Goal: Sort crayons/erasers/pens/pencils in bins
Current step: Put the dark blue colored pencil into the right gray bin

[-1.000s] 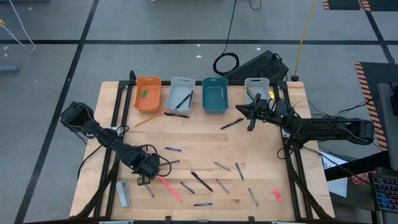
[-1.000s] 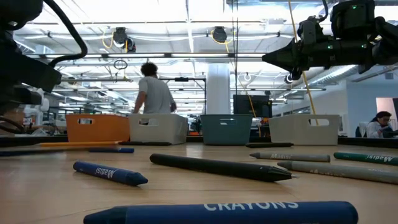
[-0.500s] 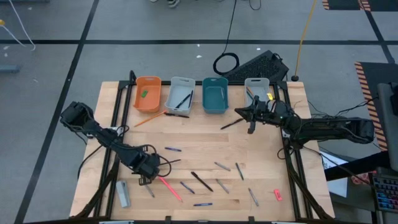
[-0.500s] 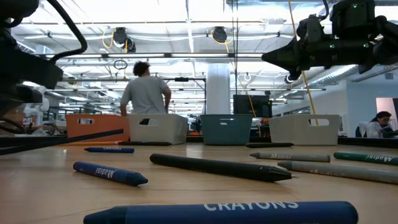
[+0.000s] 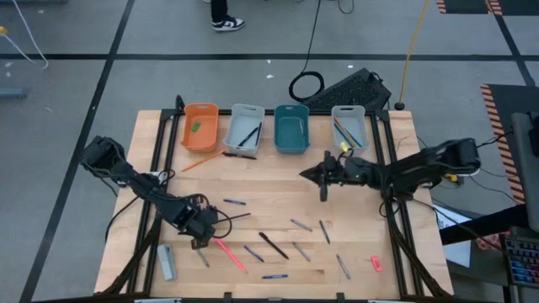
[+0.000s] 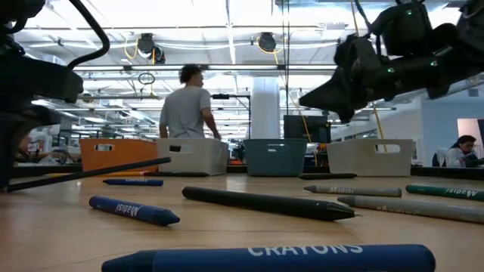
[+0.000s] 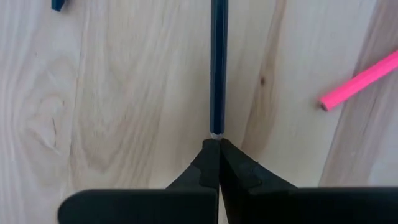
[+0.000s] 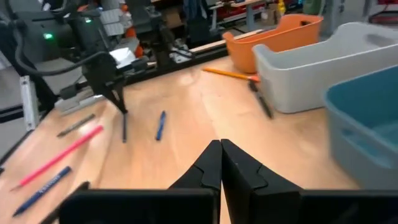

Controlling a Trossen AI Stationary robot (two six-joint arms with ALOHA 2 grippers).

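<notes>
Table front edge: a blue crayon (image 6: 265, 259) printed CRAYONS lies nearest the low camera, a second blue crayon (image 6: 134, 211) and a long black pen (image 6: 268, 203) just behind it. Pink-red eraser (image 5: 376, 263) sits alone near the front right corner. A scatter of grey and blue sticks lies across the front middle, with a pink stick (image 5: 228, 253) toward the left.

Left gripper (image 5: 200, 236), front left of the table: fingers pressed together on the end of a dark pencil (image 7: 217, 65), which points away from the wrist camera over bare wood; in the low view its far end is raised, so the pencil slants up off the surface. The pink stick's end lies just beside the gripper.

Right gripper (image 5: 322, 176), mid-table toward the right, raised above the wood: fingers (image 8: 239, 169) meet at the tips and carry nothing (seen in its wrist view).

Back row, left to right:
- orange bin (image 5: 200, 126), green eraser (image 5: 195, 127) inside
- pale grey bin (image 5: 244, 128), dark sticks inside
- teal bin (image 5: 290, 129), contents not discernible
- pale grey bin (image 5: 348, 124), coloured sticks inside

An orange pencil (image 5: 202, 161) lies on the wood in front of the orange bin.

Beyond the table: a person (image 6: 187, 110) stands with back turned.
</notes>
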